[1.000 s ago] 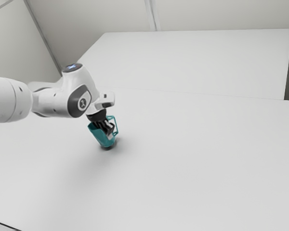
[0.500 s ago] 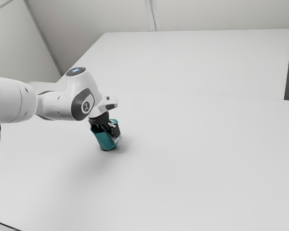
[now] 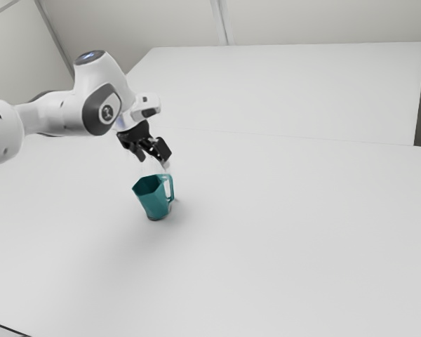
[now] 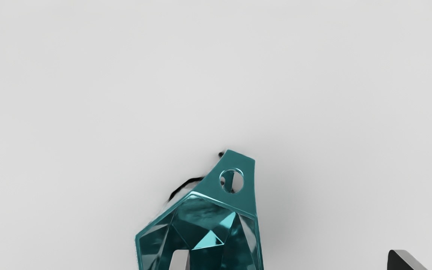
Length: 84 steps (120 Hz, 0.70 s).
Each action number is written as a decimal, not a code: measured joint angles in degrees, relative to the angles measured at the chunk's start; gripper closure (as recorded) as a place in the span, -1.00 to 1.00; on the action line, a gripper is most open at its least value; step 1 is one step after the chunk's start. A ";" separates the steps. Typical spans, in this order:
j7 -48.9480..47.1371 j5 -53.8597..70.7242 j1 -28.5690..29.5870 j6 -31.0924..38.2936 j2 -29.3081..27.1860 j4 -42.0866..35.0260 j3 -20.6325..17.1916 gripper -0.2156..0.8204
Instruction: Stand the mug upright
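The fingers (image 3: 154,159) have lifted clear of the mug (image 3: 153,200), wide apart, empty.

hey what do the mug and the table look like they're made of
Mug: glossy, perhaps glazed ceramic or plastic, given bright glints on its faceted inside. Table: smooth and matte, maybe laminate or painted board; an even pale surface without visible grain.

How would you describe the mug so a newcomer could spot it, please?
Across the pale table, follow the white arm to its black gripper. Beneath is the mug: faceted, open-topped, with a handle, its teal setting it apart from arm and gripper.
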 joint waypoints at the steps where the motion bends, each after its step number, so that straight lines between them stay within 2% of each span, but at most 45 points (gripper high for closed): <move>1: -0.02 0.00 0.02 -0.47 0.06 0.70 0.02 -0.53; 12: -0.14 0.03 0.55 -4.78 0.93 5.80 0.21 -0.55; 37: -0.32 0.17 2.82 -15.15 8.15 21.92 0.26 -0.57; 48: -0.28 0.27 3.26 -19.84 9.39 27.55 0.18 -0.57; 84: -0.16 0.31 3.42 -27.57 9.19 30.45 -0.01 -0.58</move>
